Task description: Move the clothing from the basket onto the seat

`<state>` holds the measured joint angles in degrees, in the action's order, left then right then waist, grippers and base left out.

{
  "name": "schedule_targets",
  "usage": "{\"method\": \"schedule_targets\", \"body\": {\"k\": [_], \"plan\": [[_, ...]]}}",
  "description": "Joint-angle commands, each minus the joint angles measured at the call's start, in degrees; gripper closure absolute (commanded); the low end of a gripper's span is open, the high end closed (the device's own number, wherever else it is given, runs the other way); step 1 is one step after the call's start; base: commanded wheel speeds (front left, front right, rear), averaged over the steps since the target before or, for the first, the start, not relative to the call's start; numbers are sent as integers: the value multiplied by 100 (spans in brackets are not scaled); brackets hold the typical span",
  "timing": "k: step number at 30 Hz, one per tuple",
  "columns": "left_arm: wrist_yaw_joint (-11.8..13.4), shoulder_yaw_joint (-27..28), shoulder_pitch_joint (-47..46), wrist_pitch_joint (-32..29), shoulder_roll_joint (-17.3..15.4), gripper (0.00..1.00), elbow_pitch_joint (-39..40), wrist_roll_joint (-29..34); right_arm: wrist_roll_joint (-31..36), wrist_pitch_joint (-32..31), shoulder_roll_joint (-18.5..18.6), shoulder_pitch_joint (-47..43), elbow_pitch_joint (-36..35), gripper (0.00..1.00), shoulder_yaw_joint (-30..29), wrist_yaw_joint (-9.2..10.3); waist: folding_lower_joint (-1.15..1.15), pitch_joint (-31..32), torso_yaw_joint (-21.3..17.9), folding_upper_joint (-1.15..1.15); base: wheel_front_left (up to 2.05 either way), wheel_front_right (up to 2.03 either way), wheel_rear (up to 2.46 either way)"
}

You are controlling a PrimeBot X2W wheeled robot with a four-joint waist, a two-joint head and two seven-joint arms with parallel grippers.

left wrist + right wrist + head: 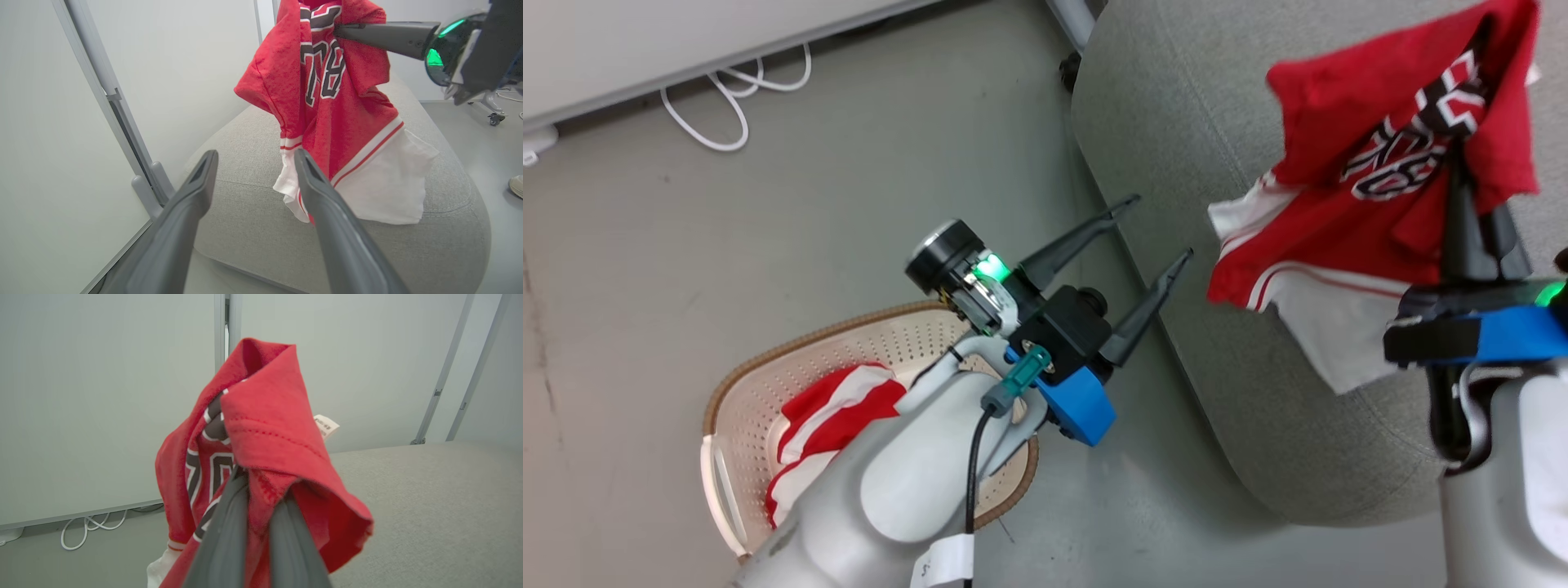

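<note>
A red jersey [1388, 188] with white trim and dark numbers hangs over the grey seat [1176, 122], its white hem touching the cushion [245, 204]. My right gripper [1470, 163] is shut on the jersey's upper folds [265, 428], and a white tag [327, 426] sticks out behind. My left gripper [1161, 226] stands open and empty beside the seat's edge, its fingers [204, 175] pointing toward the hanging jersey [327, 102]. A second red and white garment [837, 416] lies in the cream basket [768, 359] on the floor, partly hidden by my left forearm.
White cables [735, 106] loop on the grey floor along the pale wall. A caster wheel [1068, 73] sits at the seat's far corner. Grey metal posts [122, 122] stand by the wall panel. A person's shoe [517, 185] shows on the floor past the seat.
</note>
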<state>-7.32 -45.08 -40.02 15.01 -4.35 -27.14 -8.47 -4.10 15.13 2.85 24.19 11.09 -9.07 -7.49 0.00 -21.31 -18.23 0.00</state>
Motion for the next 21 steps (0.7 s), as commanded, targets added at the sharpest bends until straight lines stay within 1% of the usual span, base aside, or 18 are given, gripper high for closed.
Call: {"method": "schedule_targets", "body": {"k": [1, 5, 9, 16, 18, 21], "plan": [[-9, 58, -126, 26, -108, 0, 45, 56, 47, 4, 31, 209, -76, 100, -78, -1, 0, -226, 26, 0, 0, 0, 0], [-8, 115, -315, 27, -247, 0, 119, 122, 43, 4, 172, 759, -279, 100, -303, -1, 0, -593, 45, 0, 0, 0, 0], [-9, 137, -540, 27, -364, 0, 197, 207, 58, 4, 423, 1434, -460, 100, -571, -1, 0, -1053, 66, 0, 0, 0, 0], [-10, 91, -1060, 26, -580, 0, 441, 381, 71, 4, 1037, 2683, -684, 100, -1405, -1, 0, -1965, 212, 0, 0, 0, 0], [-10, 82, -1178, 27, -632, 0, 507, 417, -20, 2, 1189, 2967, -665, 100, -1734, -1, 0, -2182, 237, 0, 0, 0, 0], [-10, 53, -1299, 24, -710, 0, 562, 473, -15, 3, 1495, 3295, -556, 100, -2074, -1, 0, -2407, 251, 0, 0, 0, 0]]}}
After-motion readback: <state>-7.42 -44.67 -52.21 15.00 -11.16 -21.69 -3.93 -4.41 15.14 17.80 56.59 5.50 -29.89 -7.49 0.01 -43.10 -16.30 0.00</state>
